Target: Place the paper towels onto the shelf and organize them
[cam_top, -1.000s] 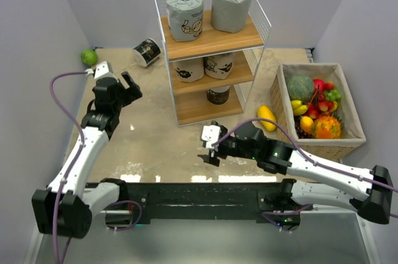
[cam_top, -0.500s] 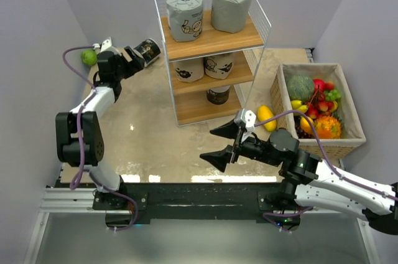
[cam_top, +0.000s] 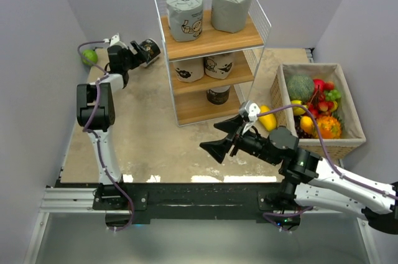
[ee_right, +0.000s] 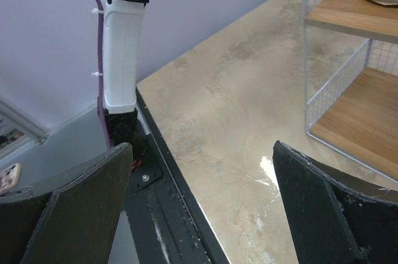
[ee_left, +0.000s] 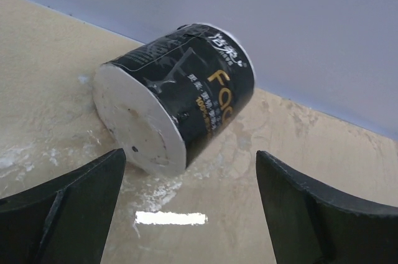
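Note:
A black paper towel roll with gold print (cam_top: 148, 50) (ee_left: 180, 99) lies on its side at the table's back left, white end facing my left gripper. My left gripper (cam_top: 135, 54) (ee_left: 189, 214) hovers just short of it, open, nothing between the fingers. The shelf (cam_top: 211, 40) (ee_right: 348, 121) stands at the back centre. Two grey rolls (cam_top: 232, 5) stand on its top board, two beige printed rolls (cam_top: 189, 70) on the middle board and a black roll (cam_top: 217, 94) on the bottom board. My right gripper (cam_top: 209, 136) (ee_right: 202, 214) hangs wide open and empty over the table in front of the shelf.
A green fruit (cam_top: 89, 56) lies in the back left corner behind the left arm. A woven basket (cam_top: 311, 68) of fruit stands at the right, a yellow fruit (cam_top: 266, 117) beside it. Walls close in on the left, back and right. The left arm's white link (ee_right: 121, 58) shows in the right wrist view.
My left arm has reached to the back left, up to the black roll on the table. My right gripper has opened wide and risen, pointing left.

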Robot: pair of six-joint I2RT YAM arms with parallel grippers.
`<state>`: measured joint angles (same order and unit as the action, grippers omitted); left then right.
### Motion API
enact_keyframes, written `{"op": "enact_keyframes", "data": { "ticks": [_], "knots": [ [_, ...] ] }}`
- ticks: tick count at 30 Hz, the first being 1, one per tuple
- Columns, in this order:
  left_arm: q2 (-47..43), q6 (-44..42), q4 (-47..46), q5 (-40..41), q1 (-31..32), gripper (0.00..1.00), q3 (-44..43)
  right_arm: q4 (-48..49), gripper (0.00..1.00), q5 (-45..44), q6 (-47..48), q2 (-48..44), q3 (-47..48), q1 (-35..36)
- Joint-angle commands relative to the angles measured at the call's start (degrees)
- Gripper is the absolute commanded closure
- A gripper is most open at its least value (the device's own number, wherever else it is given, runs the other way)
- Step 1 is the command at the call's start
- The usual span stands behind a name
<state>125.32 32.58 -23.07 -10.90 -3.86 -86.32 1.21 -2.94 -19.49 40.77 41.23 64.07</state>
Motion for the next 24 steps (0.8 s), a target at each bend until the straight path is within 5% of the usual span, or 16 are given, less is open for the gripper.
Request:
{"op": "enact_keyframes", "data": {
  "ticks": [1,13,19,24],
  "knots": [
    [4.7,2.7,-6.1,-2.4,-0.5,0.09,-6.0,1.1,0.01,-4.2,1.9,3.3,4.7,0.0],
    [16.9,7.1,-10.1,-6.1,-0.4,0.16,-19.3,0.4,0.01,-4.4,4.8,12.8,10.6,0.0],
    [19.4,10.0,-11.1,-9.5,-0.5,0.36,-22.8,1.1,0.01,-5.2,5.2,14.6,11.4,0.0],
    [11.5,8.7,-10.3,-9.8,-0.6,0.54,-15.5,-0.9,0.02,-6.1,4.0,15.9,13.2,0.0]
  ]
}}
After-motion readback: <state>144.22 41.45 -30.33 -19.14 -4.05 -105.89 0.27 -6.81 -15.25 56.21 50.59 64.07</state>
